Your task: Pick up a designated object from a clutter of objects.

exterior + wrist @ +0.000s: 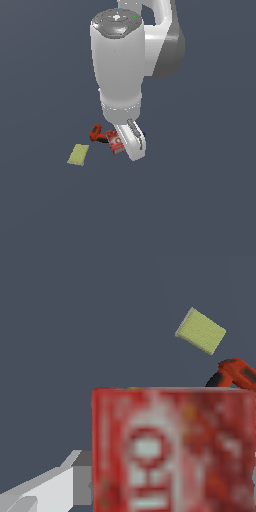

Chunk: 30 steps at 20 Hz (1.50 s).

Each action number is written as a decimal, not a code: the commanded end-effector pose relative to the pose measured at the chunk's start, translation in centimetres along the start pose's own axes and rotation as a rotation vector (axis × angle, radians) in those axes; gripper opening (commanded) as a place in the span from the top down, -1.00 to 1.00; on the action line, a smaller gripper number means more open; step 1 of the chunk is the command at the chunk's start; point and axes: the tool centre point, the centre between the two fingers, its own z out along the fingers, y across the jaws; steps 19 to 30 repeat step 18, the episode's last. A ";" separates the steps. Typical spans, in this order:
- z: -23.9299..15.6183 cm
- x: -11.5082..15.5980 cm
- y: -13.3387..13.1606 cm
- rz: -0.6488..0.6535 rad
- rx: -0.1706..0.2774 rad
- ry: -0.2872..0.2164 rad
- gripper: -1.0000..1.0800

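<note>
Red box [172, 451] with white lettering is seen closest of all in the wrist view, where it fills the lower right of the frame, blurred, with one pale finger [45, 491] of the gripper shown against its edge at the lower left. In the exterior view the same box [116, 142] is found just below the centre of the frame, tilted and pressed against the white gripper [131, 142], one of whose fingers is visible below the hand, to the right of the box; the box appears to be clamped between them, though the far finger cannot be made out. Whether the box is raised off the dark floor [200, 210] cannot be told for certain. Just beyond the box, an orange-red and black drill [234, 373] is seen at the right edge of the wrist view; in the exterior view it [97, 133] lies immediately to the left of the box, close to it or touching it. Farther off, a yellow-green pad [201, 331] is shown flat on the floor in the upper right of the wrist view, and in the exterior view it [79, 154] rests apart at the lower left of the drill. The large white arm [117, 65] is seen in the upper centre of the exterior view.
</note>
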 end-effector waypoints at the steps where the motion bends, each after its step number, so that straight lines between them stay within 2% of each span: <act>1: -2.3 -0.9 -0.8 0.001 -0.002 0.000 1.00; 6: -5.7 -2.1 -2.2 0.000 -0.001 -0.001 1.00; 12: -8.0 -3.0 -3.3 -0.001 -0.001 -0.002 1.00; 30: -8.6 -3.2 -3.6 -0.001 -0.001 -0.002 1.00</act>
